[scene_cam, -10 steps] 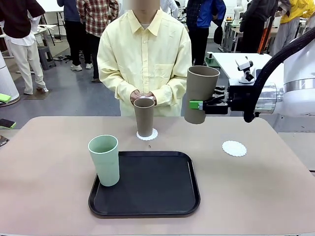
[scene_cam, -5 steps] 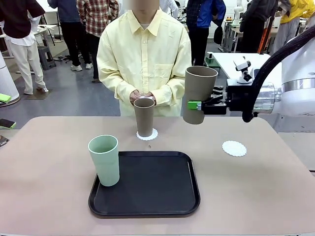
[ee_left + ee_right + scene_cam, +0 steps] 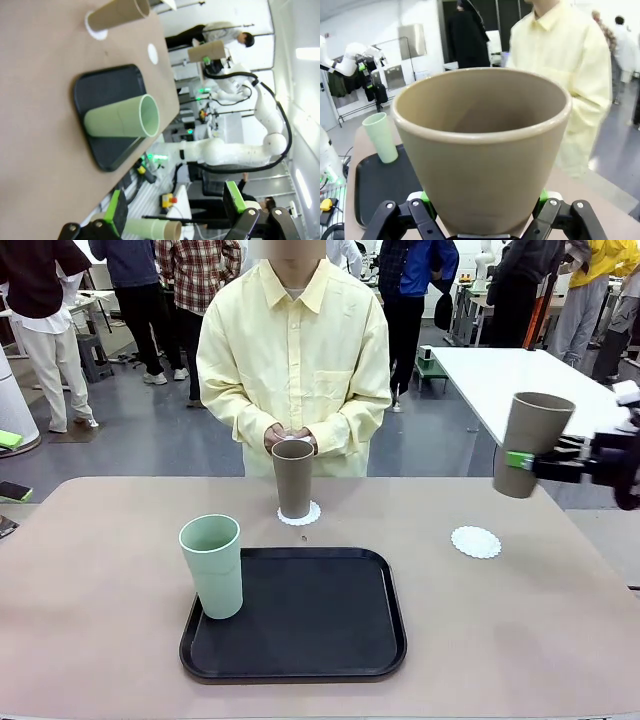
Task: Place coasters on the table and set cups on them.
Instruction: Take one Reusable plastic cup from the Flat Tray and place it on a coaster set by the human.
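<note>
– Cups: state position relative to the fingers.
– One taupe cup (image 3: 482,145) sits between the two fingers of the right gripper (image 3: 484,200). The green pads press on opposite sides of its lower wall, so the jaws are clamped on it. From the front it hangs clear of the table (image 3: 100,620), slightly tilted, up and to the right of a bare coaster (image 3: 475,541). The left gripper (image 3: 174,210) is spread wide with nothing between its fingers.
– Remaining items, near to far?
– The mint cup (image 3: 212,565) stands at the left edge of the black tray (image 3: 310,610). Beyond the tray, a second taupe cup (image 3: 293,478) stands on the far coaster (image 3: 312,515), just in front of the person's hands (image 3: 272,437).
– Legible markings? Obstructions?
– Any print is too small to read. The fingers hide the held cup's base in the right wrist view. The front view's right edge cuts off the right arm. The far coaster shows only as a rim around its cup.
</note>
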`<move>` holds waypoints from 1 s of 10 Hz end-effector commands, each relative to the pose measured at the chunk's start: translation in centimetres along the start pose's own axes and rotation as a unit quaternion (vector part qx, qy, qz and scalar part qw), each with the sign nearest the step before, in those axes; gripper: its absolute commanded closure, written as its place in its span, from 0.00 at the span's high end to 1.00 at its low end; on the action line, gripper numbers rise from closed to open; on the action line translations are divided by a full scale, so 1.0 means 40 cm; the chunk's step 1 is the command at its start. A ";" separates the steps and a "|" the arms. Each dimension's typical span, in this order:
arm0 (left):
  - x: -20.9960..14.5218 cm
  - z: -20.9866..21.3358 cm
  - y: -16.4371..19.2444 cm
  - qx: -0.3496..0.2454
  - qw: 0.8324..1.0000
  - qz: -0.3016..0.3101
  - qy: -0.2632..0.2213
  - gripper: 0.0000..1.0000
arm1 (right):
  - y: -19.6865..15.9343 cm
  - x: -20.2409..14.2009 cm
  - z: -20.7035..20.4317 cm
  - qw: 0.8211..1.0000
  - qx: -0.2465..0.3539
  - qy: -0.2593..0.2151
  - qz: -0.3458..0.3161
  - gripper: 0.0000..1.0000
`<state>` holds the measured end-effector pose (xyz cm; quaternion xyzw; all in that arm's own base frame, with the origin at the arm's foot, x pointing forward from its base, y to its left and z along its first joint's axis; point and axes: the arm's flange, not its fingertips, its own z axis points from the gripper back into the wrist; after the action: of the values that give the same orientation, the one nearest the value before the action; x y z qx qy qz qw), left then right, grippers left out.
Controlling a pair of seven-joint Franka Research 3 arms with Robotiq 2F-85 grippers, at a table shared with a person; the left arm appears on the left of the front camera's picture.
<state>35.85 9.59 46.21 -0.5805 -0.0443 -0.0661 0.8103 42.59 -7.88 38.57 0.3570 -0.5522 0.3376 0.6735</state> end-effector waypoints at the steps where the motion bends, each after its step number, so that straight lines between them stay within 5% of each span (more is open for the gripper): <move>1: 0.000 0.003 -0.002 -0.005 1.000 -0.007 -0.002 1.00 | -0.021 -0.005 0.024 1.000 0.014 0.009 0.016 0.83; 10: 0.000 0.003 -0.002 -0.005 1.000 -0.007 -0.002 1.00 | -0.031 -0.127 -0.124 0.996 0.043 -0.003 0.084 0.83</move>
<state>35.85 9.58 46.21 -0.5805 -0.0443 -0.0662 0.8104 44.24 -4.81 33.03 0.3508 -0.5555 0.4171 0.6280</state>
